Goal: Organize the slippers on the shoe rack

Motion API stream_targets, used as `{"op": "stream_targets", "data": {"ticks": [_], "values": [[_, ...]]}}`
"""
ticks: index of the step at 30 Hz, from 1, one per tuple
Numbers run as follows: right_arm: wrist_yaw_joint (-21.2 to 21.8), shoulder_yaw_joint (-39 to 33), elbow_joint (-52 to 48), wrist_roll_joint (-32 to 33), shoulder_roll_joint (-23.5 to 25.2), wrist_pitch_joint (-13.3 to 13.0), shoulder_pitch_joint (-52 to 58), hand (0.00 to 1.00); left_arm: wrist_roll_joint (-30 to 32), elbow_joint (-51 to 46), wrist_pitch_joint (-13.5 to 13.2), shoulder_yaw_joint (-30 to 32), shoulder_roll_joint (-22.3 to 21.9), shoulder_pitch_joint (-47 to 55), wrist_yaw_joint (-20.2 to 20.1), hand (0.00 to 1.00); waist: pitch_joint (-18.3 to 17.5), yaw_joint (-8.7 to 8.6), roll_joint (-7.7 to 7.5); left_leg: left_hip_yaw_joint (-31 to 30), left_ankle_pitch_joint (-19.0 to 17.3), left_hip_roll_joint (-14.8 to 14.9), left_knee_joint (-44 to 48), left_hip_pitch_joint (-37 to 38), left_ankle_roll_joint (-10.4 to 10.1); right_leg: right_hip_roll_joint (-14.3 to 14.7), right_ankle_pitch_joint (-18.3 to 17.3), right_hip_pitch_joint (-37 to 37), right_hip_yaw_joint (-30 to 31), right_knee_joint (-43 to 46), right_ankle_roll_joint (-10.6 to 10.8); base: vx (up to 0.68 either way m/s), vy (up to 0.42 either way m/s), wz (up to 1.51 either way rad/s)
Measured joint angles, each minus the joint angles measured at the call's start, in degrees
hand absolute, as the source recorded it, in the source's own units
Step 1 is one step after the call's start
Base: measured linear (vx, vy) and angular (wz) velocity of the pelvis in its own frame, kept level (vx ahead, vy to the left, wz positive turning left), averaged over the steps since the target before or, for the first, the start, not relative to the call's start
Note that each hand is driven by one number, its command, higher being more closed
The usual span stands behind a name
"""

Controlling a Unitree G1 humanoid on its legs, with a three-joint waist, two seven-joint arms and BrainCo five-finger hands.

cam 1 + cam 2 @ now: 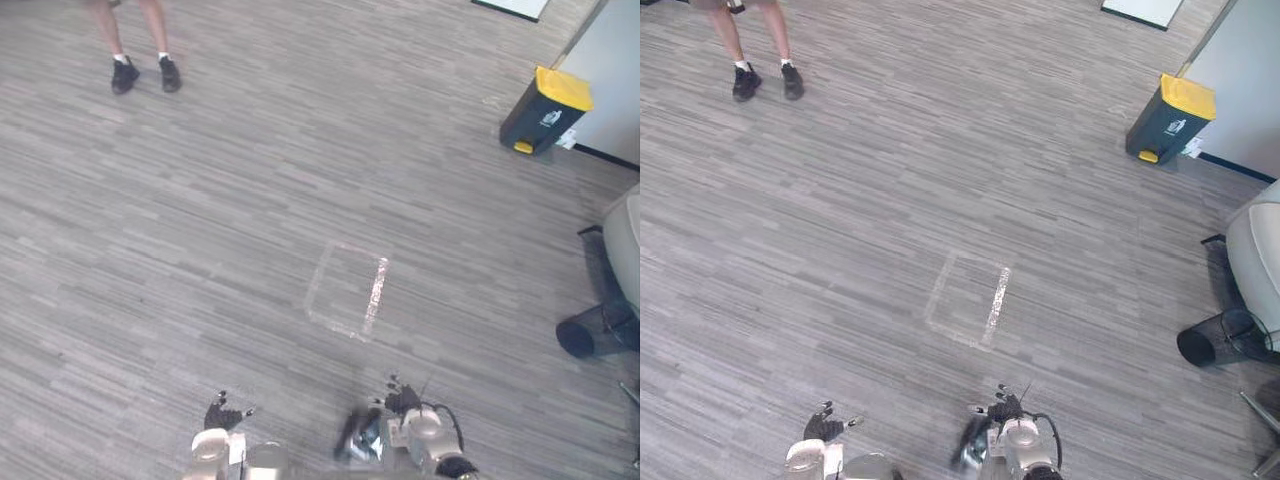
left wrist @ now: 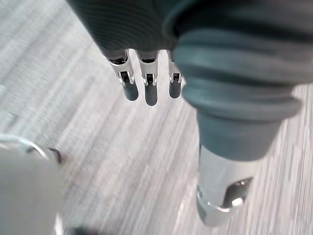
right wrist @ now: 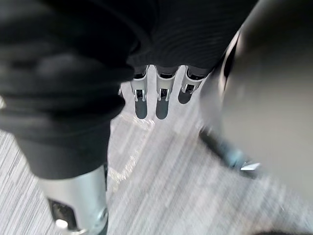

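My left hand (image 1: pixel 222 414) hangs low at the near edge of the grey plank floor. Its fingers (image 2: pixel 146 90) are straight, the thumb stands apart from them, and nothing is in it. My right hand (image 1: pixel 402 402) hangs beside it to the right, also open, with its fingers (image 3: pixel 161 100) straight over bare floor. A dark elongated thing (image 1: pixel 349 435) shows close by the right wrist on its inner side; I cannot tell what it is.
A square of pale tape (image 1: pixel 348 290) marks the floor ahead of me. A person's legs in black shoes (image 1: pixel 143 72) stand far left. At the far right is a dark bin with a yellow lid (image 1: pixel 545 110). A black mesh wastebasket (image 1: pixel 592 335) lies at the right edge.
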Motion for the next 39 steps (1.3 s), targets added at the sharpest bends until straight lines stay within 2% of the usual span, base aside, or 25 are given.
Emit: {"op": "stream_targets", "data": {"ticks": [1, 4, 5, 6, 7, 9, 11, 13, 15, 16, 17, 19, 21, 23, 24, 25, 27, 29, 31, 33, 34, 35, 36, 37, 39], "values": [[0.06, -0.15, -0.24, 0.03, -0.44, -0.03, 0.32, 0.0, 0.41, 0.37, -0.02, 0.06, -0.1, 0.1, -0.02, 0.0, -0.43, -0.62, 0.06, -2.18, -1.09, 0.02, -0.75, 2.48, -1.69, 0.16, 4.96, -1.08, 3.03, 4.75, -3.68, 0.53, -0.199, 0.46], [0.13, -0.72, -0.29, 0.01, -0.95, -0.04, 0.29, 0.0, 0.53, 0.49, -0.2, 0.05, -1.42, 0.31, -0.14, 0.0, -2.11, -0.3, 2.58, -5.45, -0.93, 4.61, 9.99, -2.12, -2.0, 2.21, -1.11, -2.81, 2.07, 11.25, -5.02, 0.66, -0.272, 0.01], [0.17, -0.91, -0.66, 0.07, -1.44, -0.05, 0.17, 0.0, 0.64, 0.79, -0.08, 0.11, -1.97, -0.2, -0.62, 0.0, -2.17, -0.49, 5.08, -7.49, 2.79, 7.95, 22.3, -6.89, -3.34, 5.04, -3.76, -1.29, 1.88, 11.7, -5.6, 0.48, -0.187, -0.25], [0.18, -0.91, -0.67, 0.07, -1.46, -0.05, 0.17, 0.0, 0.66, 0.82, -0.07, 0.1, -1.97, -0.22, -0.65, 0.0, -2.15, -0.5, 5.13, -7.62, 3.07, 8.02, 22.81, -7.0, -3.23, 5.12, -3.85, -1.2, 1.88, 11.67, -5.58, 0.7, -0.215, -0.46], [0.17, -0.71, -1.0, 0.25, -1.79, 0.02, 0.35, 0.0, 1.13, 1.14, 0.09, 0.12, -2.27, -0.62, -1.14, 0.0, -1.84, -0.71, 6.05, -8.76, 11.8, 9.4, 32.21, -10.35, -3.11, 7.28, -4.98, 1.98, 2.77, 9.8, -5.5, 0.54, -0.107, -0.52], [0.04, -0.33, -0.71, 0.33, -1.53, 0.03, 1.32, 0.0, 1.13, 1.12, -0.09, 0.11, -2.4, -1.18, -1.31, 0.0, -1.48, -0.3, 5.88, -8.82, 9.32, 10.91, 47.15, -17.3, -4.18, 9.57, -5.37, 8.6, 6.03, 4.39, -5.76, 0.53, -0.068, -0.61], [-0.03, -0.5, -0.25, 0.43, -1.49, 0.14, 1.45, 0.0, 1.11, 0.24, -0.15, 0.22, -2.27, -1.63, -1.41, 0.0, -1.07, -0.15, 4.61, -8.04, 5.82, 9.69, 49.4, -22.02, -3.59, 9.87, -5.28, 13.62, 8.31, 0.47, -5.56, 0.46, 0.025, -0.44], [-0.06, -0.51, -0.18, 0.91, -1.33, 0.17, 1.46, 0.0, 1.0, -1.6, -0.32, 0.72, -2.25, -1.5, -1.39, 0.0, -0.58, 0.36, 3.65, -7.29, 1.54, 8.23, 42.52, -27.87, -2.22, 9.69, -4.94, 18.16, 11.76, -2.62, -5.04, 0.45, 0.125, -0.81], [-0.1, -0.89, -0.16, 0.92, -0.87, 0.19, 1.01, 0.0, 0.93, -3.11, -0.43, 0.8, -2.2, -1.56, -1.4, 0.0, -0.07, 1.16, 3.1, -8.91, 1.11, 6.21, 32.82, -30.68, -1.66, 8.85, -5.12, 19.71, 14.54, -3.19, -4.61, 0.34, 0.247, -0.92], [-0.21, -1.13, -0.14, 0.92, -0.38, 0.08, 0.47, 0.0, 0.96, -4.16, -0.96, 0.8, -2.34, -1.56, -1.4, 0.0, 0.33, 1.94, 2.8, -14.83, 3.66, 3.01, 19.66, -31.79, -2.97, 7.15, -7.07, 20.3, 17.58, -2.52, -0.44, 0.27, 0.336, -1.08], [-0.33, -1.01, 0.38, 0.92, -0.63, -0.06, 0.75, 0.0, 0.61, -3.86, -1.13, 0.87, -2.99, -1.69, -1.32, 0.0, 0.91, 2.37, 3.18, -16.08, 11.09, 2.07, 15.24, -30.05, -2.49, 6.87, -8.36, 20.66, 20.31, -1.6, 1.83, 0.32, 0.403, -1.11], [-0.34, 0.18, 0.63, 0.92, 0.84, 0.0, 1.25, 0.0, 0.4, -3.16, -1.04, 1.17, -2.19, -1.69, -1.16, 0.0, 0.28, 2.39, 1.28, -13.57, 9.95, 0.33, 13.07, -27.92, -2.64, 4.42, -8.06, 21.18, 20.54, -1.71, 2.38, 0.3, 0.285, -0.48], [-0.32, 0.25, 1.15, 0.92, 1.09, -0.04, 2.04, 0.0, -0.14, -2.78, -1.04, 2.96, -2.22, -1.64, -1.01, 0.0, -0.3, 2.81, 0.5, -10.75, 6.79, -0.22, 15.19, -26.33, -0.86, 3.1, -8.27, 21.63, 20.93, -0.2, 2.98, 0.32, 0.227, -0.61], [-0.25, 0.23, 1.46, 0.87, 1.2, -0.08, 1.86, 0.0, -0.11, -2.14, -0.93, 3.26, -1.51, -1.64, -1.0, 0.0, -0.59, 2.85, 0.19, -7.09, 5.15, -0.17, 15.62, -23.8, 1.58, 1.15, -9.74, 19.7, 21.02, 7.16, 5.03, 0.31, 0.248, -0.77], [-0.06, 0.24, 1.61, 0.85, 1.21, -0.1, 1.97, 0.0, -0.12, -1.54, -0.85, 3.28, -1.04, -1.56, -1.01, 0.0, -0.45, 2.76, 0.41, -4.5, 3.96, -0.14, 14.79, -21.03, 2.47, -0.73, -10.24, 15.97, 20.01, 17.36, 5.75, 0.25, 0.18, -0.96], [0.19, 0.2, 1.69, 0.71, 1.17, -0.19, 1.96, 0.0, -0.09, -0.89, -0.78, 3.25, -0.49, -1.27, -1.01, 0.0, -0.46, 2.69, 0.39, -1.54, 2.93, -0.21, 13.9, -17.42, 3.31, -3.3, -10.23, 12.47, 16.97, 28.7, 5.39, 0.24, 0.166, -0.94], [0.58, 0.17, 1.62, 0.66, 1.17, -0.36, 1.83, 0.0, -0.02, 0.36, -0.55, 2.86, 0.33, -1.16, -1.05, 0.0, -0.35, 2.23, 0.62, 0.74, 2.51, -0.26, 12.71, -14.26, 3.73, -6.15, -11.61, 10.51, 11.3, 36.23, 2.91, 0.21, 0.101, -0.75], [1.32, 0.18, 1.64, 0.23, 1.13, -0.64, 1.76, 0.0, -0.03, 1.47, -0.05, 2.92, 0.98, -0.42, -1.03, 0.0, -0.33, 1.82, 0.85, 3.88, 2.53, 1.1, 9.04, -8.71, 3.72, -7.02, -14.62, 9.73, 1.07, 35.24, -0.66, 0.26, 0.068, -0.82], [1.35, 0.13, 1.61, 0.12, 1.06, -0.66, 1.53, 0.0, 0.01, 1.62, -0.08, 2.94, 1.13, -0.03, -1.09, 0.0, -0.36, 1.75, 0.89, 6.08, 2.55, 2.01, 7.0, -6.79, 3.67, -6.63, -14.93, 8.08, -3.5, 29.0, -0.75, 0.2, -0.01, -0.72], [1.48, 0.11, 1.85, 0.1, 0.75, -0.54, 0.46, 0.0, 0.02, 1.73, -0.07, 2.93, 1.16, -0.24, -1.12, 0.0, -0.24, 1.7, 1.1, 8.99, 2.59, 3.0, 5.33, -5.51, 3.59, -5.98, -12.92, 5.6, -8.19, 19.91, -0.36, 0.26, -0.066, -0.76], [1.59, 0.17, 2.02, 0.07, 0.49, -0.56, 0.2, 0.0, 0.03, 2.24, -0.09, 2.93, 1.26, -0.16, -1.22, 0.0, -0.26, 1.7, 1.03, 11.08, 2.96, 2.97, 4.21, -4.24, 2.82, -5.15, -6.89, 5.08, -13.32, 9.23, -0.57, 0.22, -0.073, -0.52], [1.61, 0.18, 2.06, 0.05, 0.43, -0.58, 0.38, 0.0, 0.03, 2.25, -0.11, 2.92, 1.35, -0.13, -1.23, 0.0, -0.31, 1.72, 0.78, 11.21, 3.05, 2.57, 3.99, -3.83, 2.5, -5.12, -5.37, 5.15, -13.97, 7.39, -0.76, 0.29, -0.1, -0.61], [1.7, 0.2, 2.07, -0.03, 0.3, -0.65, 0.85, 0.0, 0.05, 2.22, -0.18, 2.88, 1.67, 0.05, -1.33, 0.0, -0.57, 1.83, 0.11, 10.58, 2.83, 1.51, 3.24, -2.81, 0.84, -5.28, -0.15, 5.26, -14.72, 3.68, -2.48, 0.33, -0.127, -0.44], [1.74, 0.19, 1.88, -0.13, -0.96, -0.66, 0.95, 0.0, 0.66, 3.23, -0.02, 2.53, 1.16, -0.31, -1.76, 0.0, -1.16, 1.49, 1.03, 8.04, 0.79, 2.0, 3.57, -0.68, -2.41, -4.6, 3.61, 5.37, -13.37, 5.49, -8.28, 0.38, -0.146, -0.42], [1.73, 0.12, 1.88, -0.15, -1.85, -0.63, 1.04, 0.0, 1.22, 3.26, -0.08, 1.56, 0.2, 0.02, -2.34, 0.0, -2.14, 1.18, 2.78, 6.61, 0.44, 3.59, 4.46, -1.28, -2.81, -3.02, 1.45, 4.77, -12.96, 6.22, -7.74, 0.29, -0.143, -0.26]]}}
